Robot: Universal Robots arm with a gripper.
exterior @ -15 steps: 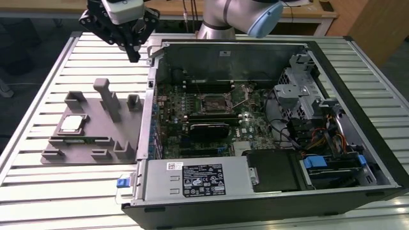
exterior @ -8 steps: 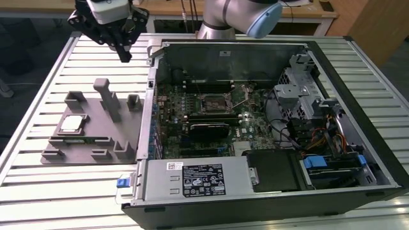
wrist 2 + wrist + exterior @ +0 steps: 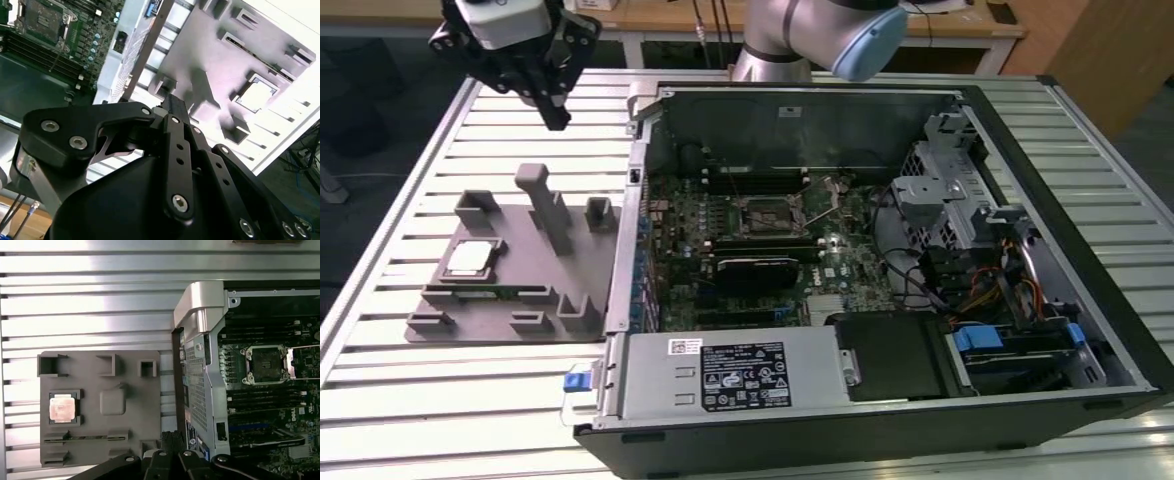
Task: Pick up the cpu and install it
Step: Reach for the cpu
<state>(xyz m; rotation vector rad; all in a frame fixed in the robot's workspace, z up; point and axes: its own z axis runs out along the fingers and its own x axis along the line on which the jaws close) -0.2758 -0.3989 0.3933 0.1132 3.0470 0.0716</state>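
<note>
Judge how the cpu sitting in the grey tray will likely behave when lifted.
The cpu is a thin flat square, so probably stiff and light. Its smooth metal top may be slippery. It sits in a pocket of the tray, so a nudge likely won't slide it.

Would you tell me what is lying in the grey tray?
The cpu sits in a square recess of the tray, metal top up, and a thin strip lies in a slot. The cpu's underside is hidden.
</note>
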